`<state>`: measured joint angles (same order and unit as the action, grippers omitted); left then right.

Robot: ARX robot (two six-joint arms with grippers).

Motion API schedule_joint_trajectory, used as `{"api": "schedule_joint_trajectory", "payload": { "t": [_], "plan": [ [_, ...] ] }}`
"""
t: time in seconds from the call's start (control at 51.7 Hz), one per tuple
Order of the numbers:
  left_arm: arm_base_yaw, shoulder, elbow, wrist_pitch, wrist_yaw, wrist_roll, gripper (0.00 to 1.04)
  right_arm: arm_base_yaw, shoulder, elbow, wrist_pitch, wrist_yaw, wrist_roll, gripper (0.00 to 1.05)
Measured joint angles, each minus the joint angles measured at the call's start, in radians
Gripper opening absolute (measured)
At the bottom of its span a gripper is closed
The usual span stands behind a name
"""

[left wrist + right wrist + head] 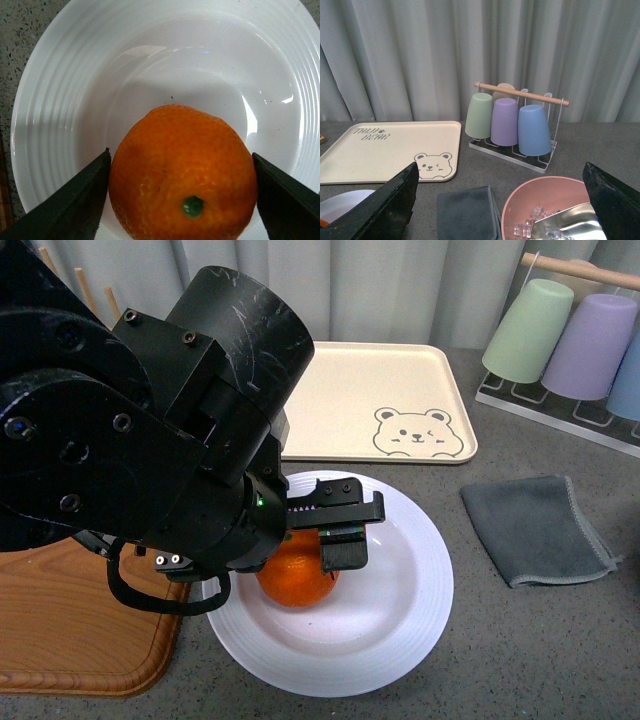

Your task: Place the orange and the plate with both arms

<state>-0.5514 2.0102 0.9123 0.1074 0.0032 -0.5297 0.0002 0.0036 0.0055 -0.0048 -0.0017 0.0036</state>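
Your left gripper (180, 154) is opening around the orange (182, 175), one finger beside each flank and the green stem dot facing the wrist camera, so the fruit is sitting square between the jaws rather than pinched at an edge. It is low in the well of the plate (405, 640), slightly toward 9 o'clock of centre. Whether the skin is already touching the plate you cannot tell, because the arm is covering that spot. I judge this spot is being chosen because the deep well should be stopping any roll once you let go. Around the plate, the tray (370, 390) is lying at 12 o'clock, the cloth (535, 530) at 3 o'clock, the board (70, 630) at 9 o'clock and the rack (575, 335) near 2 o'clock, all clear of the drop. Your right gripper (500, 167) is hanging wide open and empty, well apart from the plate, probably waiting for its share.
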Motion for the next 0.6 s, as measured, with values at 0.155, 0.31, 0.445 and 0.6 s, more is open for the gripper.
{"api": "schedule_joint_trajectory", "payload": {
  "t": [0.155,0.31,0.445,0.6],
  "plan": [
    [0.000,0.003,0.000,0.010,-0.003,-0.007,0.99,0.000,0.000,0.000,0.000,0.000,0.000,0.96],
    [0.005,-0.003,-0.003,0.008,-0.008,-0.013,0.98,0.000,0.000,0.000,0.000,0.000,0.000,0.96],
    [0.020,-0.042,-0.015,0.008,-0.019,-0.014,0.98,0.000,0.000,0.000,0.000,0.000,0.000,0.96],
    [0.055,-0.154,-0.046,0.035,-0.050,0.005,0.98,0.000,0.000,0.000,0.000,0.000,0.000,0.96]
  ]
}}
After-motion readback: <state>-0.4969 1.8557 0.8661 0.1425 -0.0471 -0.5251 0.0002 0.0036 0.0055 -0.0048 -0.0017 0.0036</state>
